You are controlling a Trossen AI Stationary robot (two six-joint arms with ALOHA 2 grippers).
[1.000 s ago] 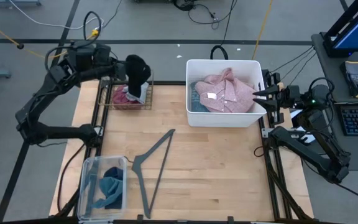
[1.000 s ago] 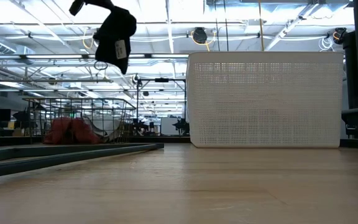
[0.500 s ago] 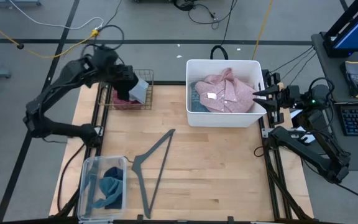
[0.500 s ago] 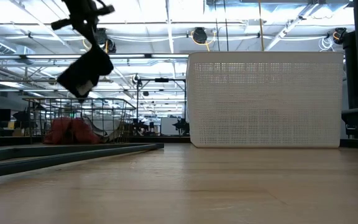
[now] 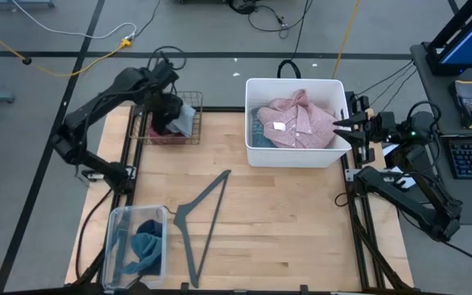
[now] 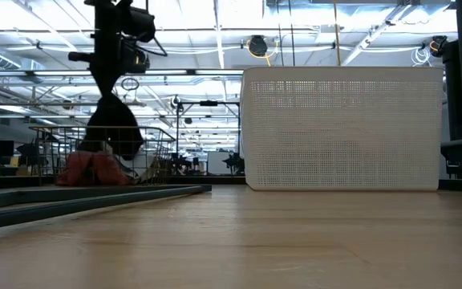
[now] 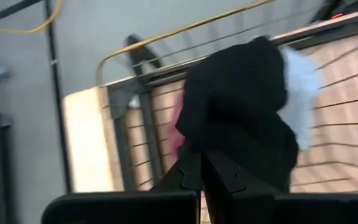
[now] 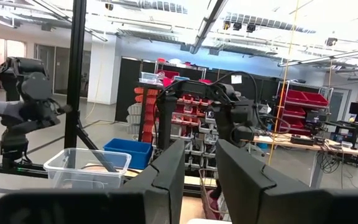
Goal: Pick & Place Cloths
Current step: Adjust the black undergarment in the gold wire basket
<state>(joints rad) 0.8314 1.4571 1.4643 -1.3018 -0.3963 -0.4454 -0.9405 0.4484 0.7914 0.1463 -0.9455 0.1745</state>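
The left hand [image 7: 199,163] is pinched tight on a soft black cloth [image 7: 238,118], which hangs just over the small wire basket [image 5: 188,105] holding a maroon cloth [image 5: 161,131]. If it lets go off-centre, the cloth could catch the rim and slide onto the worktop [image 5: 285,221]. The right hand [image 8: 199,177] waits, a little open, holding nothing, beside the white bin [image 5: 256,156].

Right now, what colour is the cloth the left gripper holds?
Black; the cloth shows best in the left wrist view, in the left gripper.

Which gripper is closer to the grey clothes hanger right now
Left. The left gripper is over the wire basket, just beyond the hanger; the right gripper waits past the white bin, farther away.
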